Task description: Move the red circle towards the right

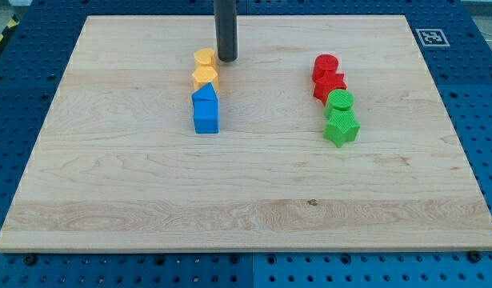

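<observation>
My tip sits just right of the upper yellow block, well left of the red circle, which tops the red-and-green column on the table. The tool is a bare rod, nothing pinched.

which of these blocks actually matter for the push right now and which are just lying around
For the job: red circle; my tip, near the view's top middle, beside the yellow blocks.

Lying about: red star-like block, green circle, green star-like block, two yellow blocks, two blue blocks.
</observation>
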